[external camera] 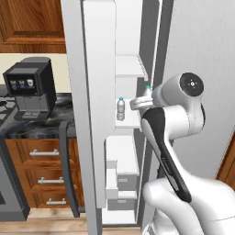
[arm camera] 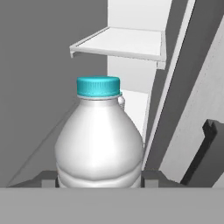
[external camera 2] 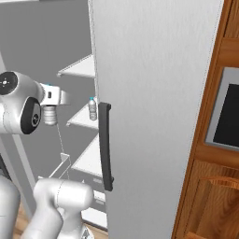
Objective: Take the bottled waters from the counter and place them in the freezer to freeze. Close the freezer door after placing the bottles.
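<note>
Fingers (arm camera: 99, 179) clamp a bottled water (arm camera: 99, 140) around its upper body, its teal cap up, held upright in front of the open freezer (external camera: 126, 64). The second bottle (external camera: 120, 109) stands on a white shelf (external camera: 131, 120) in the compartment, just beyond the held one. The freezer door (external camera: 78, 114) stands swung open to the left. Behind it, a black coffee machine (external camera: 30, 88) sits on the dark marbled bench (external camera: 32, 126) over wooden drawers (external camera: 43, 172).
</note>
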Motion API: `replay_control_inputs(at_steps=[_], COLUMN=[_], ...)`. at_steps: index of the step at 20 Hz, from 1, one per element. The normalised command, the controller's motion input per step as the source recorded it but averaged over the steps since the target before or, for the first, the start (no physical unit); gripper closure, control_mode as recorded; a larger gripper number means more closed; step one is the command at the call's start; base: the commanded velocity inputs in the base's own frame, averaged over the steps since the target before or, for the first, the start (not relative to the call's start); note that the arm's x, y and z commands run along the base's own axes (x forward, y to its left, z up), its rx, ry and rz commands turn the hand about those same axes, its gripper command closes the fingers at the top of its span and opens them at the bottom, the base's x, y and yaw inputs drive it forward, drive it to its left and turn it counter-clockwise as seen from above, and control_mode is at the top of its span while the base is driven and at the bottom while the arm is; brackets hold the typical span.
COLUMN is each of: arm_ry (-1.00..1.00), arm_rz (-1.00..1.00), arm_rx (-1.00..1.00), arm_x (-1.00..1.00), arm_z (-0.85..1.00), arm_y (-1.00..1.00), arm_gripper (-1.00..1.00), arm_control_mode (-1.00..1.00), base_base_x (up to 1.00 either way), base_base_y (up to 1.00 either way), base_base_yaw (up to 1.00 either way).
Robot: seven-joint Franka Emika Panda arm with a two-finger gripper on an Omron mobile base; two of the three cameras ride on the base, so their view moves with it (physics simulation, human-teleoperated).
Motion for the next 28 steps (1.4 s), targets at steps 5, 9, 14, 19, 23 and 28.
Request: replay_control_inputs(at_steps=[5,9,14,19,23,28], arm_ry=[0.0,-0.01,-0.03,-0.03,-0.03,-0.03], arm_rz=[0.0,0.0,0.0,0.0,0.0,0.0], arm_rx=[0.04,0.01,0.0,0.0,0.0,0.0], arm_x=[0.37,0.33,0.4,0.48,0.36,0.24], arm_z=[0.0,0.05,0.14,0.11,0.24,0.33], arm_y=[0.0,0.0,0.0,0.0,0.0,0.05], arm_gripper=[1.0,1.0,1.0,1.0,1.0,1.0], arm_control_mode=[-1.0,-1.0,-1.0,-1.0,-1.0,-1.0], base_base_x=[0.0,0.0,0.0,0.0,0.0,0.0], base_base_y=[0.0,0.0,0.0,0.0,0.0,0.0], base_base_yaw=[0.0,0.0,0.0,0.0,0.0,0.0])
